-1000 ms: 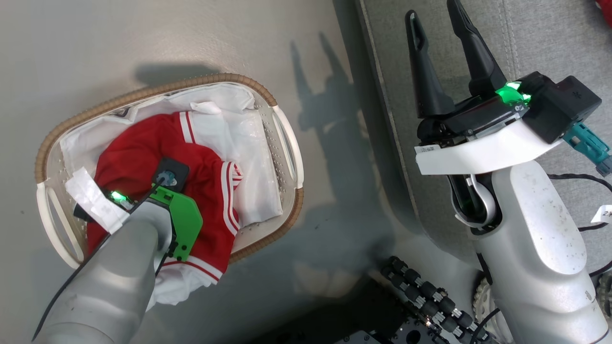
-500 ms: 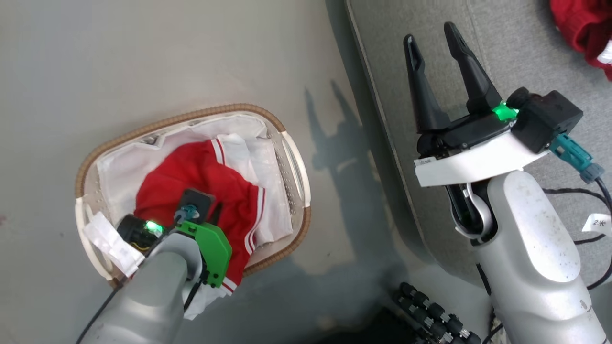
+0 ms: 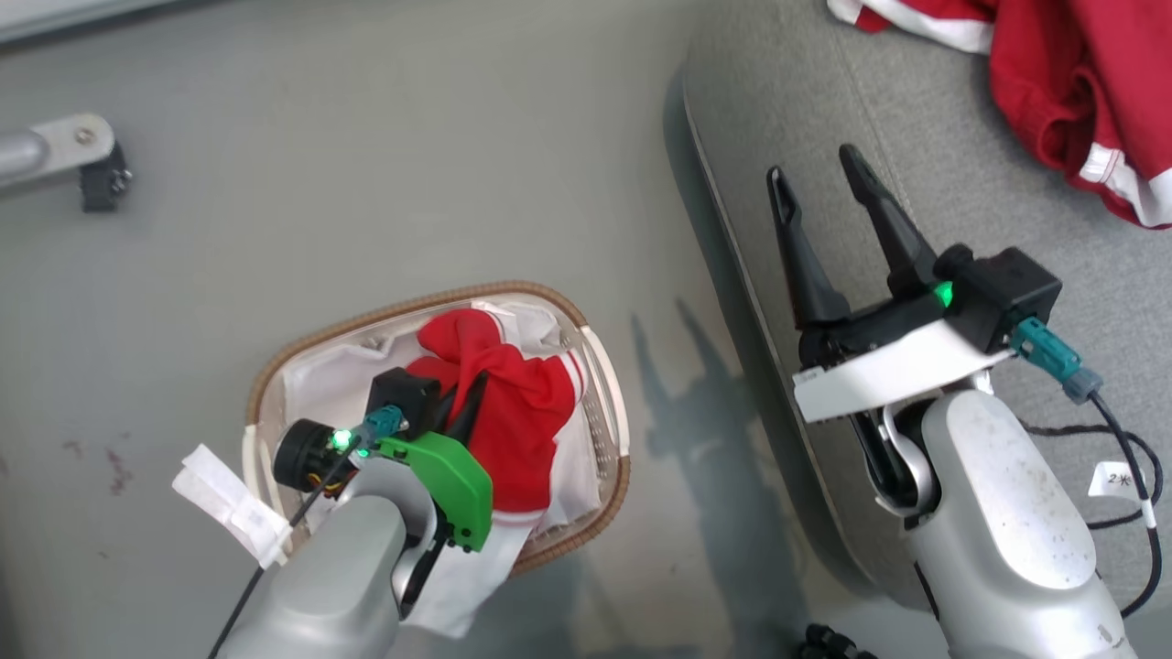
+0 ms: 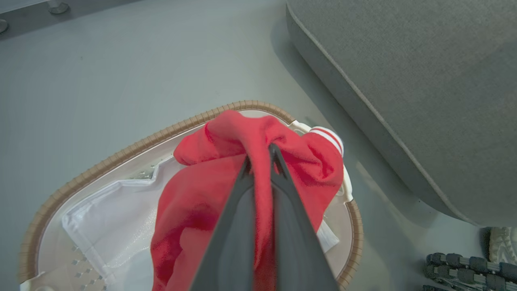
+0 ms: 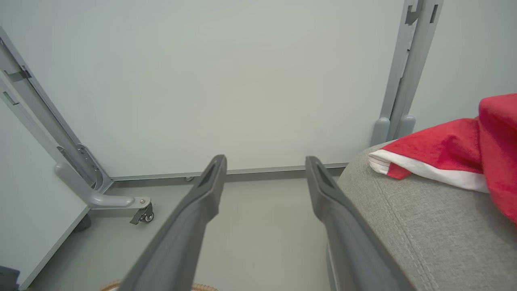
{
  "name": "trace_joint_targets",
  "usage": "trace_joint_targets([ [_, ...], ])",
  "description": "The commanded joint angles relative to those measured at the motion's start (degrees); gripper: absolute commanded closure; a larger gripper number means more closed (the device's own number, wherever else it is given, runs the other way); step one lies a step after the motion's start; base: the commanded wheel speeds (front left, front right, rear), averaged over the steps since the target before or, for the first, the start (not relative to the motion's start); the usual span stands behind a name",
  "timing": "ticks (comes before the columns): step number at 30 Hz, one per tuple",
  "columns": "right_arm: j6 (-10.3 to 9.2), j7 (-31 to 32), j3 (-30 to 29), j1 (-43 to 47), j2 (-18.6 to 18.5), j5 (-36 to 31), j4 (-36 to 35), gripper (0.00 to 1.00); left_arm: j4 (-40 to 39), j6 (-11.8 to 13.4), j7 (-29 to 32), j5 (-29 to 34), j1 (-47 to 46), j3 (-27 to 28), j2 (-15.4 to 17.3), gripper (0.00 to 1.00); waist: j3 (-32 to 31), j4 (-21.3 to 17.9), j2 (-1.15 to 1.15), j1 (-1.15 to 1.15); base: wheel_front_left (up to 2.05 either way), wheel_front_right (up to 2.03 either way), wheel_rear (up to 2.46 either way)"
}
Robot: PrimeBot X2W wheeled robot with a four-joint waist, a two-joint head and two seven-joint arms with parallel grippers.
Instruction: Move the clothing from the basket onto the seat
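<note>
Between the dark fingers of your left gripper (image 4: 260, 155) a fold of the red garment (image 4: 194, 210) is pinched tight. The jaws are pressed together on the cloth, with red showing on both sides of them in the left wrist view.

A second ago that garment lay spread flat in the basket (image 4: 121, 153) with the gripper down in it. Now it is bunched into a peak and raised above the brown rim, and its lower folds and white hem trail back over the white liner (image 4: 113, 226). The head camera has swung as well, so don't read the basket's new place in that view as the basket moving.

I judge the grasp made and the lift begun. What remains is the carry across the bare floor (image 4: 121, 60) to the seat (image 4: 424, 81), which stands just beside the basket. Watch that the trailing hem clears the rim.

Your right gripper (image 3: 815, 165) hovers over the seat's edge with its fingers spread and holding nothing, as it did before. A second red garment (image 3: 1062, 82) already lies on the seat.

For writing, the small white tag (image 3: 1119, 478) on the right arm's cable carries a "2" and a second mark I can't make out. The label under the right gripper is too small to read.
</note>
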Motion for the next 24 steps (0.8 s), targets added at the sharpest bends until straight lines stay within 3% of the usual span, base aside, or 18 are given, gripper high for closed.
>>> trace_joint_targets([
  [1,-0.08,-0.01,-0.27,1.38,-0.23,-0.54,0.37,0.00,-2.09,0.37,-0.04,1.16,1.54,1.12,0.20,1.00,-5.16,2.47,0.00,0.00,0.00,0.00,0.00],
  [14,-0.08,-0.01,0.04,7.62,-0.23,-2.05,2.68,0.00,-20.54,0.10,-0.05,10.29,11.34,12.86,-0.99,1.00,-14.86,5.62,0.00,0.00,0.00,0.00,0.00],
  [24,-0.08,-0.01,0.77,11.48,-0.22,-2.60,3.34,0.00,-31.04,-0.41,-0.06,13.26,10.88,18.43,-2.85,1.00,-18.90,7.20,0.00,0.00,0.00,0.00,0.00],
])
